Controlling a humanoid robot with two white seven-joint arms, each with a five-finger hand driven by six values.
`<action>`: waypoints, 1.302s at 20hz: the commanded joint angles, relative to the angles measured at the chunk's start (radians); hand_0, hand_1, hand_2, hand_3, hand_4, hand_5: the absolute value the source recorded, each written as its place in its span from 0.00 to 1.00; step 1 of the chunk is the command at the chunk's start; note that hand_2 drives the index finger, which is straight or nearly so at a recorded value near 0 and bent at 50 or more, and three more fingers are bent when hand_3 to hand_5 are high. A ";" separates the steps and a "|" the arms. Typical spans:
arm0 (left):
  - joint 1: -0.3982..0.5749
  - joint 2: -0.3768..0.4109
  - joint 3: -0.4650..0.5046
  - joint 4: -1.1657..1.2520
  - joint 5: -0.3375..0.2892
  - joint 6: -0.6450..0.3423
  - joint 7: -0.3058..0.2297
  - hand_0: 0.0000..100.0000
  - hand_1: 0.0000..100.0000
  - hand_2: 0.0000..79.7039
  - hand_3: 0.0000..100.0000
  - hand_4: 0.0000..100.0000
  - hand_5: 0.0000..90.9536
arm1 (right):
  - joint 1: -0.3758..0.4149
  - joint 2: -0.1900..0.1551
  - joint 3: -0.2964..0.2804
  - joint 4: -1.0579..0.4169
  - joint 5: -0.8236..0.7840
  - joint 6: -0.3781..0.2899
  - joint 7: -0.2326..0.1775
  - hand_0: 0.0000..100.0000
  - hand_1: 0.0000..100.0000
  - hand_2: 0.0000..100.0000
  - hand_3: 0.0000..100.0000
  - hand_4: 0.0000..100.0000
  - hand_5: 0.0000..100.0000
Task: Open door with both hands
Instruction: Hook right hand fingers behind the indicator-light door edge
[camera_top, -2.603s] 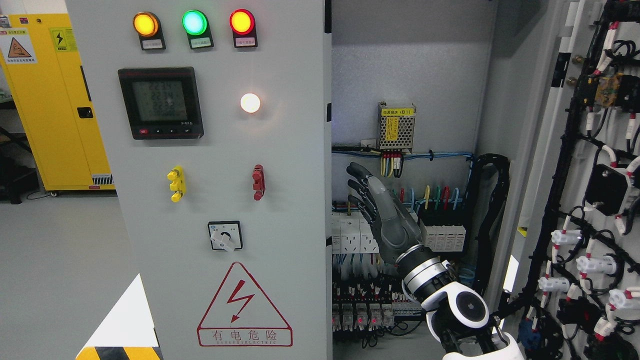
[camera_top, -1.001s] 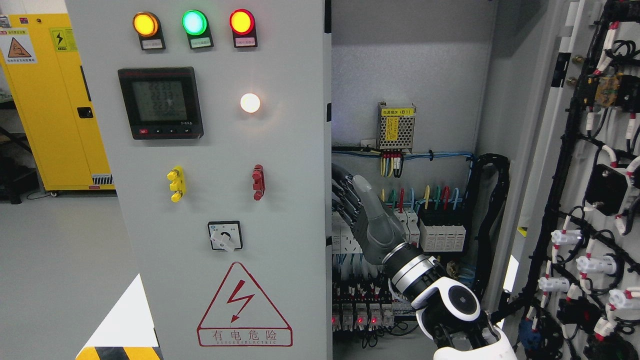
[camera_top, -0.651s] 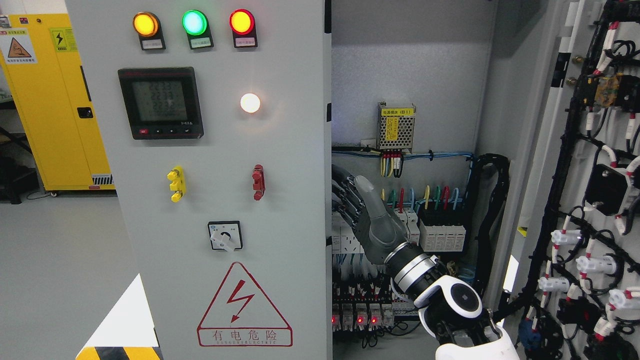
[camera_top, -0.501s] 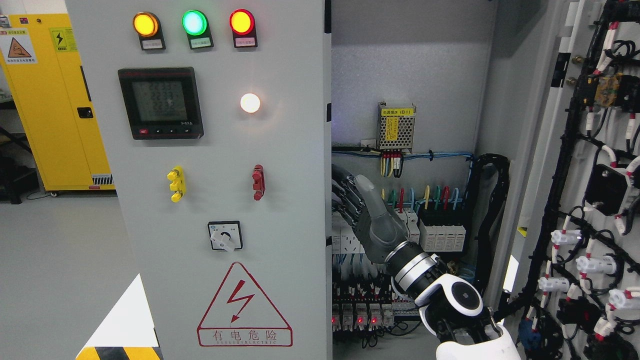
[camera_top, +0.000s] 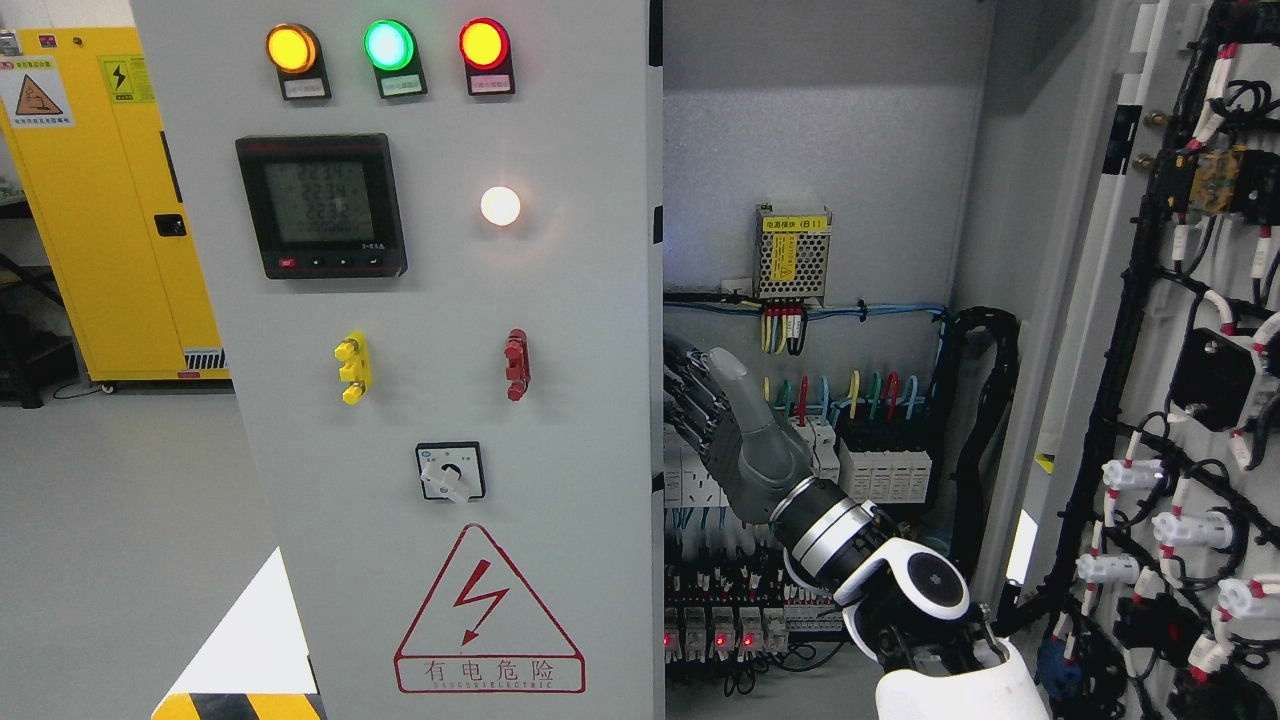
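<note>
The grey left door (camera_top: 450, 300) of the electrical cabinet fills the left half of the head view; it carries four lamps, a meter and a rotary switch, and its right edge (camera_top: 655, 400) stands slightly proud of the cabinet. My right hand (camera_top: 690, 378) reaches in from the lower right and sits at that edge at mid height. Its fingers (camera_top: 700, 400) are stretched out with their tips at or just behind the edge, and the thumb (camera_top: 730, 370) points up. It holds nothing that I can see. The right door (camera_top: 1110, 300) is swung wide open. My left arm is out of view.
Inside the cabinet are a meshed power supply (camera_top: 793, 253), coloured wires and rows of breakers (camera_top: 885, 470) close behind my hand. The open right door's inner face carries black cable bundles (camera_top: 1130, 330) and white connectors. A yellow cabinet (camera_top: 100, 200) stands at the far left.
Since 2.6 s ago my right hand has moved left, from in front of the breakers to the left door's edge. Over the last second it has barely shifted; the door has not moved.
</note>
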 joint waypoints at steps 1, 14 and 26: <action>-0.033 0.017 0.000 -0.001 0.000 -0.001 0.000 0.00 0.00 0.00 0.00 0.00 0.00 | -0.011 -0.002 -0.033 0.028 -0.002 0.008 0.021 0.20 0.12 0.00 0.00 0.00 0.00; -0.033 0.017 0.000 -0.001 0.000 -0.001 0.000 0.00 0.00 0.00 0.00 0.00 0.00 | -0.031 -0.002 -0.040 0.044 -0.002 0.025 0.060 0.20 0.12 0.00 0.00 0.00 0.00; -0.033 0.017 0.000 -0.001 0.000 -0.001 0.000 0.00 0.00 0.00 0.00 0.00 0.00 | -0.044 0.005 -0.037 0.061 0.000 0.058 0.163 0.20 0.12 0.00 0.00 0.00 0.00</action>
